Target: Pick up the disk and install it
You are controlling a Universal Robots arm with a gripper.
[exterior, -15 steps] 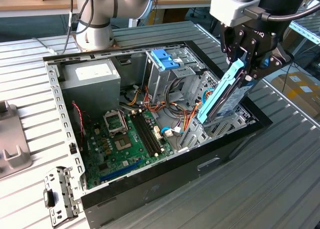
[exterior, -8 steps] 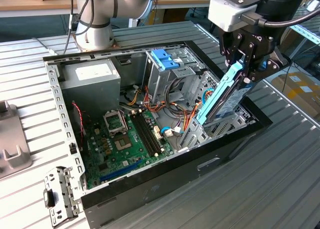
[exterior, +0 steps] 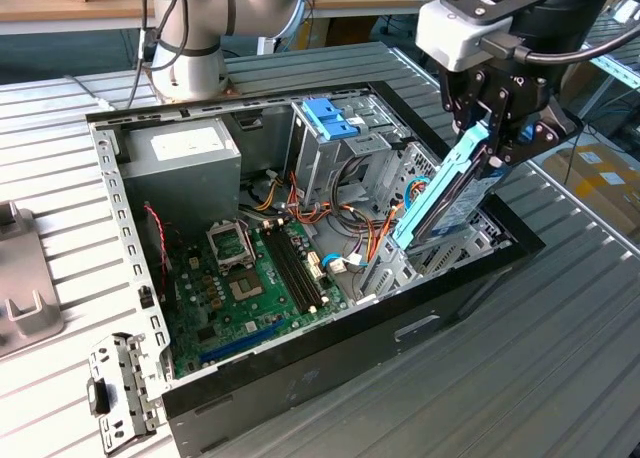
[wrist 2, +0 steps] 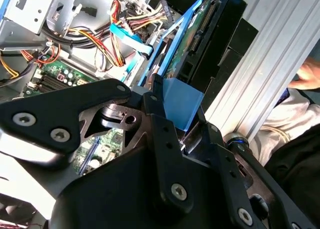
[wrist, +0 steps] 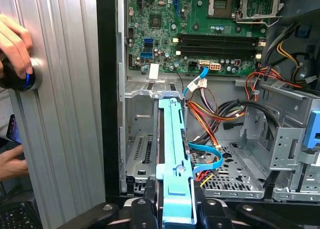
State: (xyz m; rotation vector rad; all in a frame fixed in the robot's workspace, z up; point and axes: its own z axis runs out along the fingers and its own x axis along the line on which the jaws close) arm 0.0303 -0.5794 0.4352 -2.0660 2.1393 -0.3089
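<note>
The disk (exterior: pixel 440 203) is pinched by the gripper (exterior: pixel 500 146) and tilted over the drive bay (wrist: pixel 141 144) at the computer case's (exterior: pixel 300 370) edge on the exterior view's right. Its blue rails (wrist: pixel 172 139) are probably best kept parallel with the bay's guides.

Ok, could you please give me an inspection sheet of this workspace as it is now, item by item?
Surface: grey ribbed metal table; open computer case lies on it.
Job's things: disk is tilted, lower end at the drive bay near the case's wall on the exterior view's right; most of it above the case.
Clutter: loose metal bracket on the table beside a case corner.
Grippers: tool shut on the disk's upper end.
Cables: orange, yellow and black wires and a blue flat cable inside the case, beside the bay.
Surroundings: a person's hand on a round knob on the ribbed metal.
</note>
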